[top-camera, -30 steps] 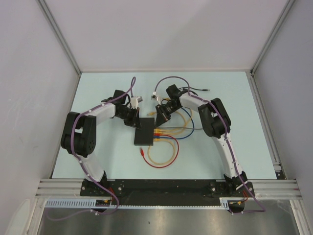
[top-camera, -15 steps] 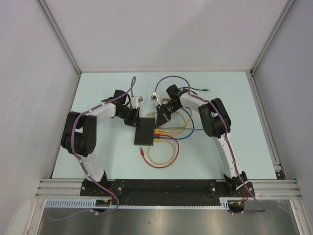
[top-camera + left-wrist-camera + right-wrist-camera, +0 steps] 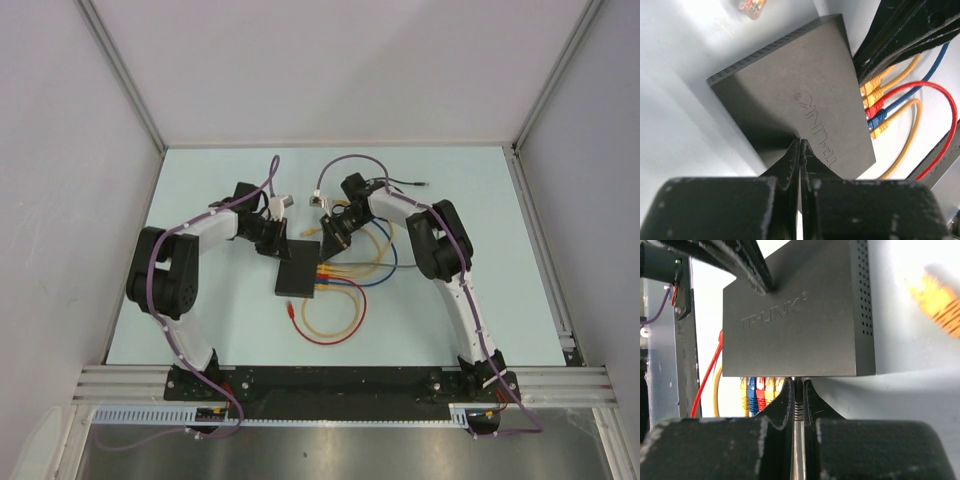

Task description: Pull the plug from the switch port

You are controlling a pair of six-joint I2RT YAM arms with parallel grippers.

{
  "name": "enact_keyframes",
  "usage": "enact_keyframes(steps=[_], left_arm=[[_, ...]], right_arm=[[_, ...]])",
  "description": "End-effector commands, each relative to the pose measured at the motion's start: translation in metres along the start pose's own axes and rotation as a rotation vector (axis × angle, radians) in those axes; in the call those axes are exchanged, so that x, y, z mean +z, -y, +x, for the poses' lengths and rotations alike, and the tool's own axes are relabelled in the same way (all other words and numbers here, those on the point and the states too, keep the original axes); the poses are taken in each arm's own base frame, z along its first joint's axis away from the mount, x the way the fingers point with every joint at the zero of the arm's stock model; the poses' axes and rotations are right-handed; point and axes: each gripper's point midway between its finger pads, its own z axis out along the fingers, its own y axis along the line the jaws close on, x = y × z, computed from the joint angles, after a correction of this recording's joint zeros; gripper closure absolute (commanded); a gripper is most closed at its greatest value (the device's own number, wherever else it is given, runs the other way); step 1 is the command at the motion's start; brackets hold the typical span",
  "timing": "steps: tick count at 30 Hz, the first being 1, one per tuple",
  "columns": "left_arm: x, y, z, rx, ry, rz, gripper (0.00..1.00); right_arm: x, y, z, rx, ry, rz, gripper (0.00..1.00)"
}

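Note:
The switch [image 3: 297,273] is a flat matte-black box lying mid-table, also seen in the left wrist view [image 3: 805,100] and the right wrist view [image 3: 795,315]. A row of yellow, red and blue plugs [image 3: 874,107] sits in its sockets along one long edge. My right gripper [image 3: 799,385] is shut on a grey ribbed plug [image 3: 799,396] at the end of that row, right at the port edge. My left gripper [image 3: 800,145] is shut with nothing in it, its tips resting on the switch's top near the opposite edge. From above, the grippers [image 3: 276,248] [image 3: 328,243] flank the switch's far end.
Yellow, red and blue cables [image 3: 340,300] loop across the table to the right of and in front of the switch. A loose yellow plug [image 3: 939,302] lies beyond its far end, and a loose red plug end [image 3: 290,310] lies near its front corner. White walls enclose the table.

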Motion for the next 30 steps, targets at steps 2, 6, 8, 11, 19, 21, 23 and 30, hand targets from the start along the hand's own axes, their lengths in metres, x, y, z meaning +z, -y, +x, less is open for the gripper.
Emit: enact_keyframes(steps=[2, 6, 8, 11, 19, 21, 23, 30], left_arm=[[0.01, -0.02, 0.012, 0.022, -0.047, -0.086, 1.0], [0.011, -0.02, 0.013, 0.02, -0.048, -0.086, 1.0], [0.011, -0.02, 0.013, 0.022, -0.047, -0.085, 1.0], [0.011, -0.018, 0.014, 0.024, -0.049, -0.085, 1.0], [0.011, -0.014, 0.013, 0.044, -0.048, -0.083, 1.0], [0.012, -0.015, 0.015, 0.041, -0.052, -0.083, 1.0], [0.012, -0.014, 0.015, 0.038, -0.051, -0.08, 1.0], [0.013, -0.013, 0.013, 0.043, -0.043, -0.078, 1.0]], right_arm=[[-0.003, 0.001, 0.025, 0.022, -0.087, 0.016, 1.0], [-0.009, 0.012, 0.016, -0.01, -0.073, 0.056, 1.0], [-0.016, 0.02, 0.002, -0.036, -0.046, 0.089, 1.0], [-0.014, 0.013, 0.005, -0.012, -0.053, 0.073, 1.0], [-0.005, -0.004, 0.036, 0.026, -0.101, 0.039, 1.0], [-0.017, 0.007, 0.016, 0.013, -0.055, 0.074, 1.0], [-0.027, 0.012, -0.003, -0.025, -0.025, 0.107, 1.0], [-0.042, 0.01, -0.002, -0.053, -0.037, 0.141, 0.69]])
